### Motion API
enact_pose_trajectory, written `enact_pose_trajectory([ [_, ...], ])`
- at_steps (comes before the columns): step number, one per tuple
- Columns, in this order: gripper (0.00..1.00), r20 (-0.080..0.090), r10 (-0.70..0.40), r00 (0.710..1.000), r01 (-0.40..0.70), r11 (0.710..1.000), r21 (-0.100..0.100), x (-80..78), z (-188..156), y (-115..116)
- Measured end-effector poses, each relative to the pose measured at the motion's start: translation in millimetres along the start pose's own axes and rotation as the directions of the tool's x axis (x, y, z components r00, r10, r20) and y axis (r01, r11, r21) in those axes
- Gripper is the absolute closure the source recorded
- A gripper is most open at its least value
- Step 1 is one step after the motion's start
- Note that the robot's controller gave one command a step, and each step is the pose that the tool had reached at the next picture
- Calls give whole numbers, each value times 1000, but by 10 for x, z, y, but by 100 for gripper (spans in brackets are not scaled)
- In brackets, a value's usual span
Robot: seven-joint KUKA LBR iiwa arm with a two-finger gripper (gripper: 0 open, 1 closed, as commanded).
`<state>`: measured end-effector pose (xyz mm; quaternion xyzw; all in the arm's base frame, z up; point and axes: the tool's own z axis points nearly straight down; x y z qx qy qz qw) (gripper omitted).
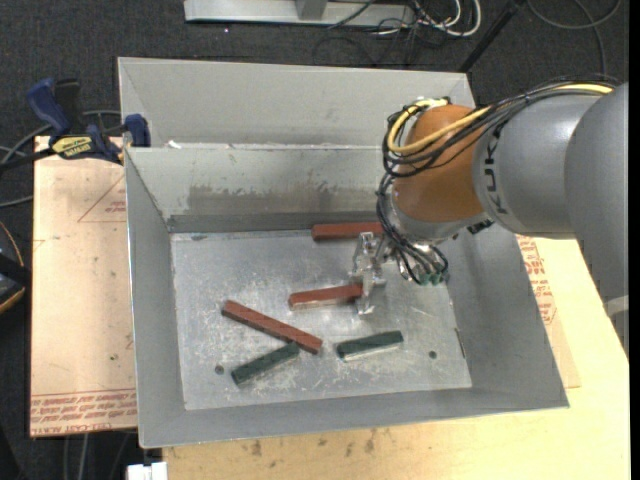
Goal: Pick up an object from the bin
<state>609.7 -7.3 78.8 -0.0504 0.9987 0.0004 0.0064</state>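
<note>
Fig.: black lettering "KU…", cut off by cables, vert. on grey arm link [545,158] nr. wrist.

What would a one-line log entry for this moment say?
gripper: down at right end of middle red-brown bar | nearby: dark green bar in front, second red-brown bar behind | status: bar lying on bin floor

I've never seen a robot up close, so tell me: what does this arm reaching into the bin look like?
A thick, rounded silver-grey arm with dark lettering, ending in a smooth orange wrist cover. Yellow and black cables loop over it, and a small shiny metal gripper is fitted beneath.
</note>
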Motion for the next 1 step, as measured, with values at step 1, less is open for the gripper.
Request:
enact_pose_trajectory([
  [1, 100, -7, -15, 1000, 15, 1000, 0, -121, -1492, 119],
])
